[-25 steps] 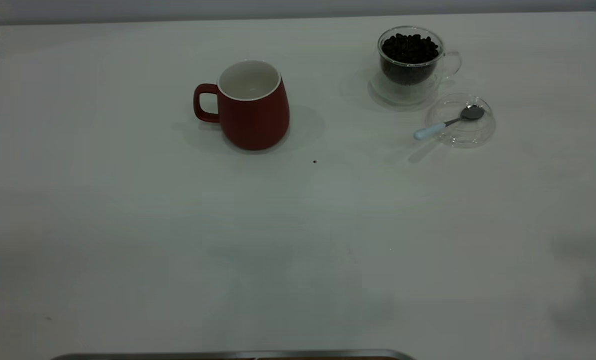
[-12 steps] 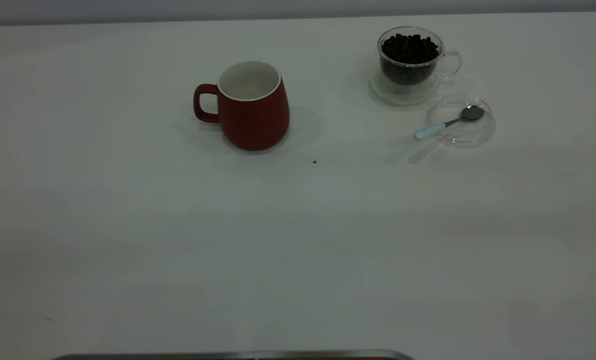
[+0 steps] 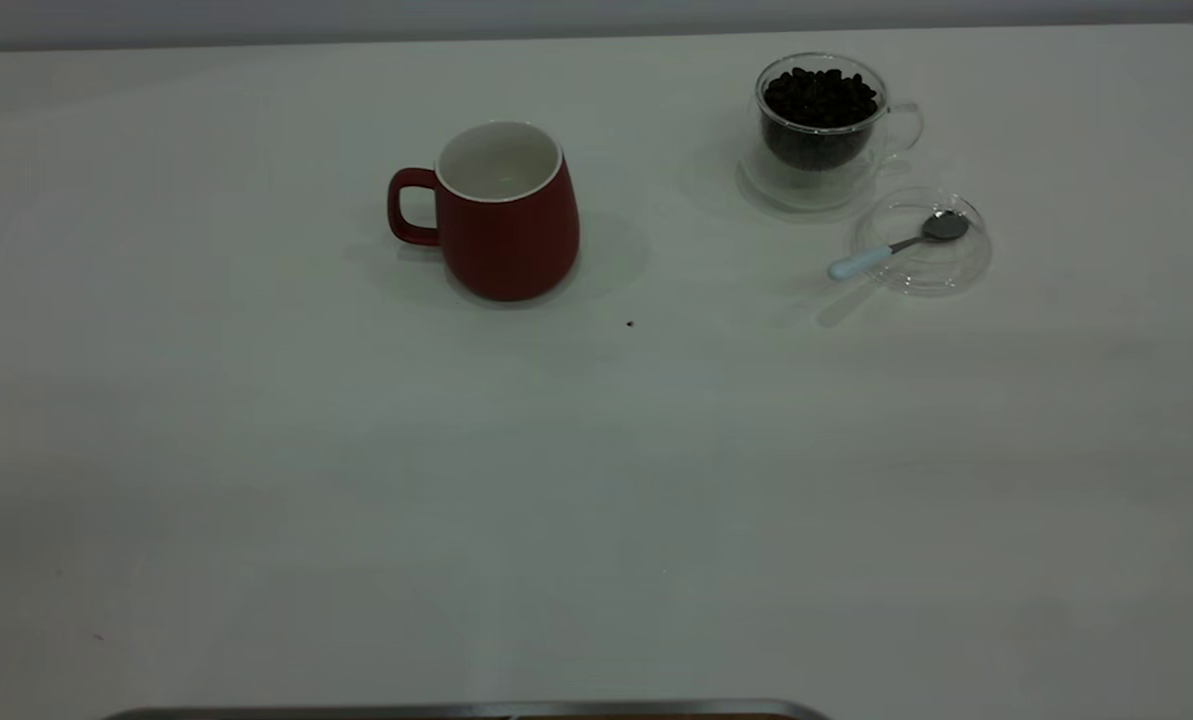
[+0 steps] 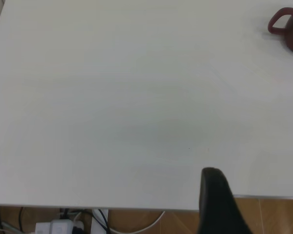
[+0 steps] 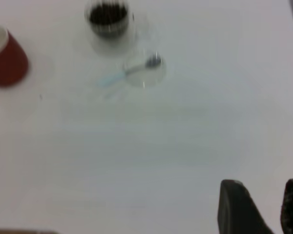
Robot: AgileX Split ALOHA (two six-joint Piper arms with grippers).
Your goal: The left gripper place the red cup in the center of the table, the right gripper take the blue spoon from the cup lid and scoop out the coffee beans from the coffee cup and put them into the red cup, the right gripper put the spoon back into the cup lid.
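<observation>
The red cup (image 3: 506, 215) stands upright left of the table's (image 3: 596, 480) middle, white inside, handle toward the left. At the back right is the clear coffee cup (image 3: 821, 150), heaped with coffee beans (image 3: 819, 98). Just in front of it lies the cup lid (image 3: 941, 275) with the blue spoon (image 3: 896, 245) across it, bowl inside, handle sticking out over the rim. Neither gripper shows in the exterior view. My left gripper (image 4: 256, 204) hangs open over the table's near edge, far from the red cup (image 4: 288, 29). My right gripper (image 5: 263, 207) is open, well short of the blue spoon (image 5: 127, 73).
A single dark speck (image 3: 629, 323) lies on the table in front of the red cup. A grey metal edge (image 3: 456, 712) runs along the near side. Past the table's edge, the left wrist view shows wooden floor, cables and a power strip (image 4: 53, 226).
Cups, lid and spoon have not moved. Only faint shadows on the table's right side have shifted and faded.
</observation>
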